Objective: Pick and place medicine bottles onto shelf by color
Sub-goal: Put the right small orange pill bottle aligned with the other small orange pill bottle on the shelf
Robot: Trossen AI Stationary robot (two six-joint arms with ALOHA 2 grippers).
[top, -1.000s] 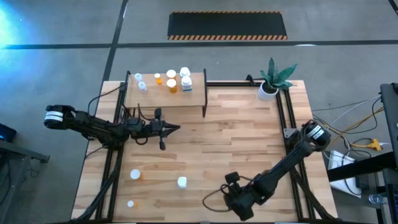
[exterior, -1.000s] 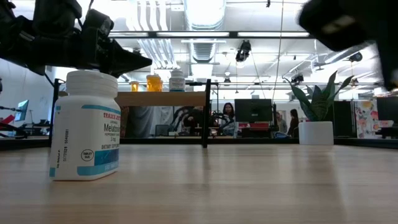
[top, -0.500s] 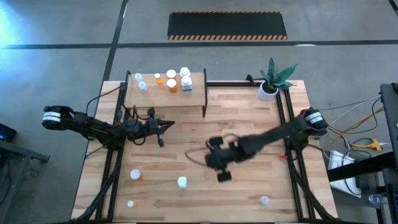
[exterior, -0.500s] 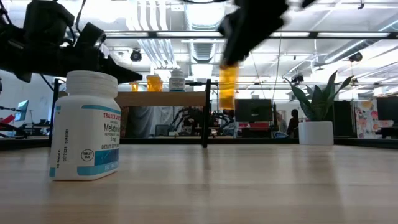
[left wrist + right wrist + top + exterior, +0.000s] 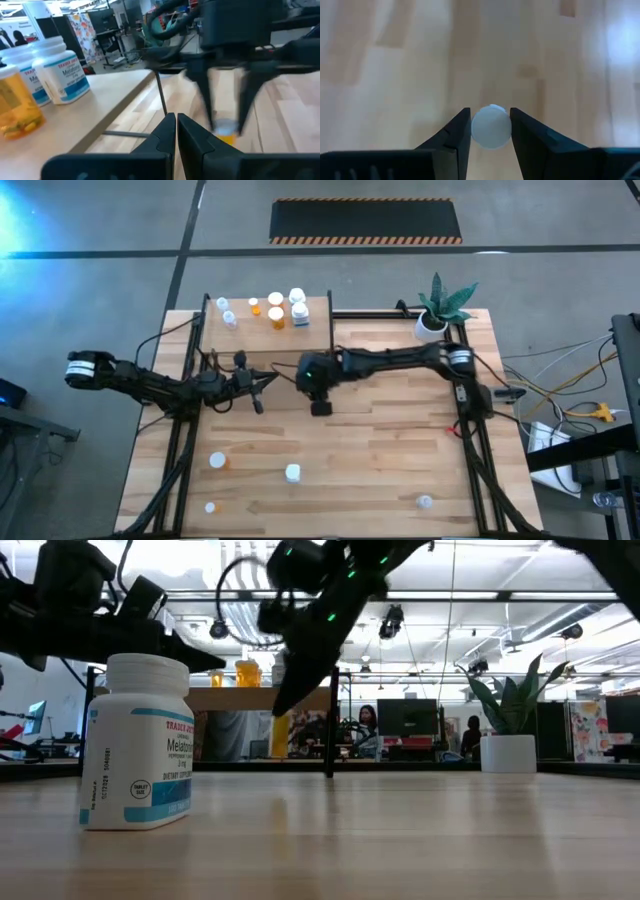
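The left gripper (image 5: 268, 383) waits pinched shut by the shelf (image 5: 315, 335); the right gripper (image 5: 321, 407), just beside it, clamps an orange bottle (image 5: 281, 733) by its white cap. Raise it clear of the divider; set it among the orange ones.

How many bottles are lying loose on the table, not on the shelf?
4 bottles: one orange, one white, a small one near the front left corner, a clear one front right. Others may be hidden.

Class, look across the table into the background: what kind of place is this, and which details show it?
Probably an open-plan lab or office: exposed ceiling ducts, desks with monitors, seated people, and a hazard-striped floor mat.
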